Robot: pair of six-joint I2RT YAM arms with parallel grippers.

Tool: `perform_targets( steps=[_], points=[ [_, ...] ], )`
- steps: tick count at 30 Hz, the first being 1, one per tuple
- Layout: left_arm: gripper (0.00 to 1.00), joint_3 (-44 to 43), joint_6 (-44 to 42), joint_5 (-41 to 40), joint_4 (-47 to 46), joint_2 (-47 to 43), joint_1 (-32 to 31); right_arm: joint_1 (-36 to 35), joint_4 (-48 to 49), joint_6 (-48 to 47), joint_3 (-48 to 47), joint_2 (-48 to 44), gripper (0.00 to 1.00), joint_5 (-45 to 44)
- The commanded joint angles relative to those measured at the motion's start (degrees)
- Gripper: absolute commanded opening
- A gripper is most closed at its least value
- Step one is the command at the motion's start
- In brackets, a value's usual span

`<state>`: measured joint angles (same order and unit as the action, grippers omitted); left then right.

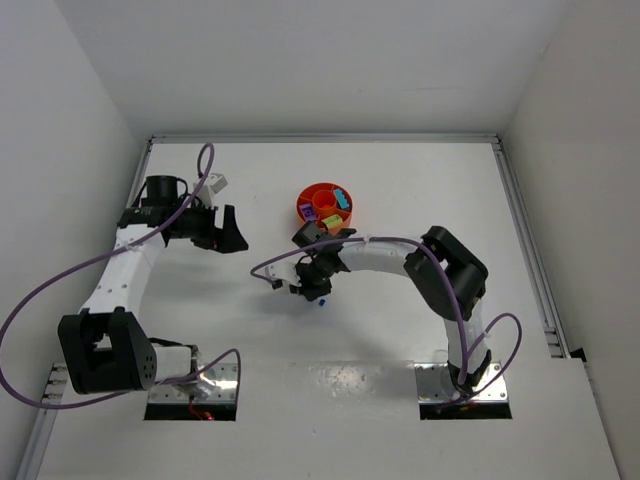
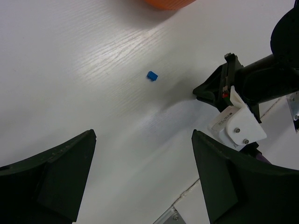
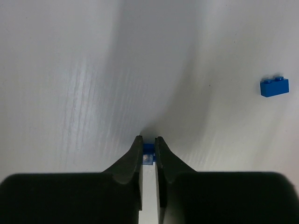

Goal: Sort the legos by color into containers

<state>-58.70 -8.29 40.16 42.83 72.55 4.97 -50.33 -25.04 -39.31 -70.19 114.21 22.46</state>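
My right gripper (image 3: 148, 139) is down at the white table, shut on a tiny blue lego (image 3: 148, 149) that shows only as a sliver between the fingertips. A second blue lego (image 3: 274, 87) lies loose to its right, also seen in the left wrist view (image 2: 152, 75) and from above (image 1: 323, 300). The orange bowl (image 1: 303, 205) stands just beyond the right gripper (image 1: 312, 285), with purple, yellow and teal legos in separate wedges. My left gripper (image 1: 225, 232) hovers to the left, open and empty (image 2: 142, 133).
A purple cable (image 1: 262, 268) loops off the right arm near the wrist. Metal rails (image 1: 525, 240) run along the table's right and left edges. White walls close in the back and sides. The bowl's rim (image 2: 168, 3) peeks in at the top of the left wrist view.
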Motion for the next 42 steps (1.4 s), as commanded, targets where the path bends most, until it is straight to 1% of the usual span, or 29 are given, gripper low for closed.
perform_targets(
  steps=[1, 3, 5, 6, 7, 9, 13, 16, 17, 24, 28, 31, 34, 35, 42],
  points=[
    [0.89, -0.1, 0.38, 1.32, -0.99, 0.57, 0.74, 0.93, -1.59, -0.77, 3.48, 2.86, 0.06, -5.06],
    [0.89, -0.1, 0.38, 1.32, -0.99, 1.1, 0.74, 0.93, -1.59, -0.25, 3.48, 2.86, 0.02, -5.58],
    [0.89, -0.1, 0.38, 1.85, -1.52, 1.1, 0.74, 0.93, -1.59, -0.24, 3.48, 2.33, 0.04, -6.11],
    [0.89, -0.62, 0.38, 1.85, -1.52, 1.62, 0.74, 0.93, -1.59, 0.37, 3.48, 2.33, 0.18, -6.11],
    [0.89, -0.63, 0.38, 1.85, -1.52, 1.63, 0.74, 0.93, -1.59, 0.37, 3.48, 2.33, 0.27, -6.63],
    [0.89, -0.63, 0.38, 1.85, -1.52, 1.63, 0.74, 0.93, -1.59, 0.98, 3.48, 2.33, 0.36, -7.95],
    [0.89, -0.63, 0.38, 2.38, -1.52, 1.63, 0.74, 0.93, -2.21, 0.99, 2.78, 2.85, 0.39, -8.66],
    [0.89, -0.63, 0.38, 2.38, -1.52, 1.63, 0.74, 0.93, -2.21, 0.99, 2.78, 2.86, 0.39, -9.19],
    [0.89, -0.63, 0.38, 2.38, -1.52, 1.63, 0.74, 0.93, -2.82, 0.99, 2.78, 2.86, 0.37, -9.19],
    [0.89, -0.63, 0.38, 2.38, -1.52, 2.15, 0.74, 1.46, -5.54, -0.06, 2.25, 2.86, 0.37, -9.71],
    [0.89, -0.63, 0.38, 2.9, -1.52, 2.15, 0.74, 1.46, -5.55, -0.07, 2.25, 2.86, 0.37, -9.71],
    [0.89, -0.63, 0.38, 2.9, -1.52, 2.15, 0.74, 1.46, -6.16, -0.07, 1.73, 3.47, 0.32, -9.71],
    [0.89, -0.63, 0.38, 2.9, -1.52, 2.15, 0.74, 1.46, -6.69, -0.07, 1.2, 3.47, 0.24, -9.71],
    [0.89, -0.63, 0.38, 2.9, -1.52, 2.15, 0.74, 1.46, -6.69, -0.07, 1.2, 3.47, 0.19, -9.71],
    [0.89, -0.63, 0.38, 2.9, -1.52, 2.15, 0.74, 1.46, -7.31, -0.59, 1.2, 4.0, 0.0, -9.71]
  ],
)
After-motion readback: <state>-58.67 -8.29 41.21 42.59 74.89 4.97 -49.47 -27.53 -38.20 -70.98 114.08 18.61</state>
